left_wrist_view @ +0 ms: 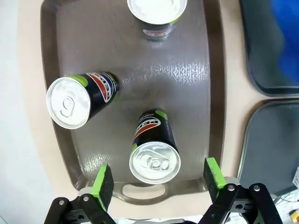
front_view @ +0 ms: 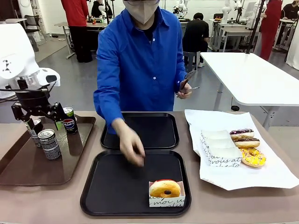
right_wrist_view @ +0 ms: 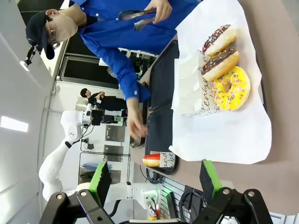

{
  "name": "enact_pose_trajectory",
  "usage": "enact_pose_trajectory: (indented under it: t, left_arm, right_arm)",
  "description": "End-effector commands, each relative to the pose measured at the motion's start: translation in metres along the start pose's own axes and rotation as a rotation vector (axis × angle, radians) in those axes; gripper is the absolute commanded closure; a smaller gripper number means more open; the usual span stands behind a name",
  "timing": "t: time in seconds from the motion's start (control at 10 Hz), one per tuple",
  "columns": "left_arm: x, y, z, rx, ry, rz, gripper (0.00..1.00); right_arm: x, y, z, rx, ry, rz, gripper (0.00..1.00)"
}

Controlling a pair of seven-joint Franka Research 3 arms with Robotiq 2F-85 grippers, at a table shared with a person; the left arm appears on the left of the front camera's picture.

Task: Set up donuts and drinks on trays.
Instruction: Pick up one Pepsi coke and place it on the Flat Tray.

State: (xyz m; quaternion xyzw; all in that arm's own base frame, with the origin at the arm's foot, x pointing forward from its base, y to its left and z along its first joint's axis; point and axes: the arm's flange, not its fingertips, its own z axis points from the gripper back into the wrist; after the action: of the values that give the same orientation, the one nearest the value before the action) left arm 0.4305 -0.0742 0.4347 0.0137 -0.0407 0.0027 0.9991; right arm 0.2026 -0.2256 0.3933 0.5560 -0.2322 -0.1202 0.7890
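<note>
My left gripper (left_wrist_view: 158, 179) has its fingers (left_wrist_view: 103, 184) spread wide, holding nothing, with neither pad touching anything. Lined up between them, just past the tips, stands a can (left_wrist_view: 154, 151), silver top toward me and a clear gap on either side. A second can (left_wrist_view: 77, 100) stands farther out, beyond the finger at the view's left, and a third can (left_wrist_view: 157, 14) is well ahead. All three are on the brown tray (left_wrist_view: 196, 93), whose handle end lies under the fingertips. My right gripper (right_wrist_view: 154, 179) is spread wide too, and it grips nothing. Well ahead of its fingers, three donuts (right_wrist_view: 220, 63) lie in a row on white paper (right_wrist_view: 224, 135). Past that sheet, a glazed donut (front_view: 164, 189) in its sleeve sits on the near black tray (front_view: 117, 186). The person's hand (front_view: 131, 147) hovers over that tray, the far black tray (front_view: 154, 130) lies just behind it, and the person's other hand holds tongs (front_view: 187, 79).
</note>
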Motion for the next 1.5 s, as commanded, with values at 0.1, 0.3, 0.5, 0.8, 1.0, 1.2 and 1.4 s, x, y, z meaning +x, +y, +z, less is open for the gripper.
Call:
enact_pose_trajectory:
  t: [0.1,0.3,0.5,0.8,1.0,1.2,1.4]
  left_arm:
    - [-0.003,0.0,-0.017,0.049,-0.052,0.063,0.0]
    - [-0.003,0.001,-0.027,0.035,-0.075,0.095,0.0]
    - [-0.001,0.001,-0.036,0.04,-0.052,0.104,0.0]
    - [0.005,0.0,-0.042,0.027,-0.036,0.102,0.0]
    - [0.005,0.001,-0.047,0.027,-0.026,0.121,0.0]
    - [0.009,0.002,-0.05,0.02,-0.022,0.114,0.54]
    - [0.008,0.002,-0.047,0.02,-0.023,0.119,1.0]
  right_arm:
    - [0.002,0.0,-0.001,0.019,-0.009,0.016,0.0]
    - [0.002,0.0,-0.001,0.019,-0.009,0.016,0.0]
    - [0.002,0.0,-0.001,0.019,-0.009,0.016,0.0]
    - [0.002,0.0,-0.001,0.019,-0.009,0.016,0.0]
    - [0.002,0.0,-0.001,0.019,-0.009,0.016,0.0]
    - [0.002,0.0,-0.001,0.019,-0.009,0.016,0.0]
    - [0.002,0.0,-0.001,0.019,-0.009,0.016,0.0]
